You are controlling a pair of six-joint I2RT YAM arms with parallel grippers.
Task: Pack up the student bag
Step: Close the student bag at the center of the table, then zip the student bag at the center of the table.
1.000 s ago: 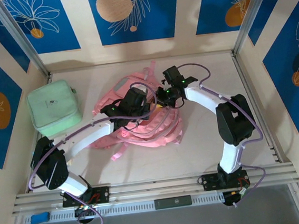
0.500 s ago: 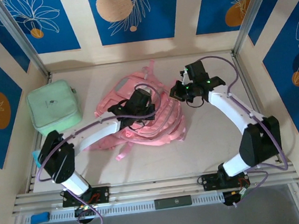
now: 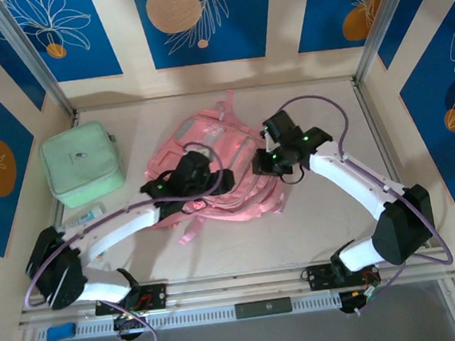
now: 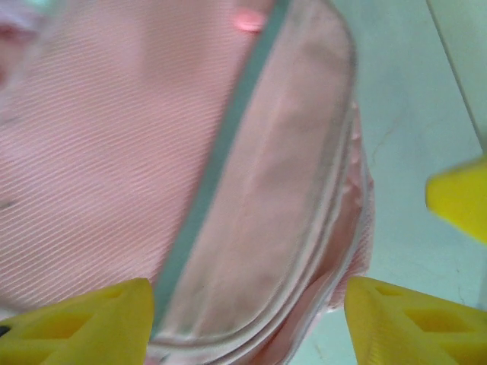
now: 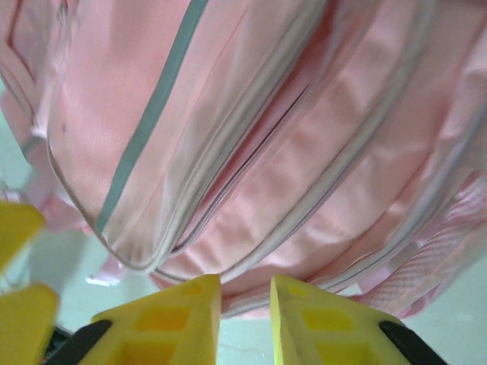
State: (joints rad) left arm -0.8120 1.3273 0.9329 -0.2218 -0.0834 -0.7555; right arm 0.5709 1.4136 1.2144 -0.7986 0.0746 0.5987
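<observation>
Soft ribbed pink student bag (image 3: 226, 158), left pincer (image 4: 247, 323) agape, right pincer (image 5: 245, 319) nearly closed, empty

One student bag (image 3: 227, 166), one mint green case (image 3: 81, 164), one small tube (image 3: 83, 217), and two arms.

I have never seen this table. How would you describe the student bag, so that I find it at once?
Start from the pale table between the blue patterned walls, seen from the top camera. In its middle, between the two arms, lies the student bag, the biggest thing there. It is soft pink fabric with zip pockets and loose pink straps, unlike the square mint green case to its left.
</observation>
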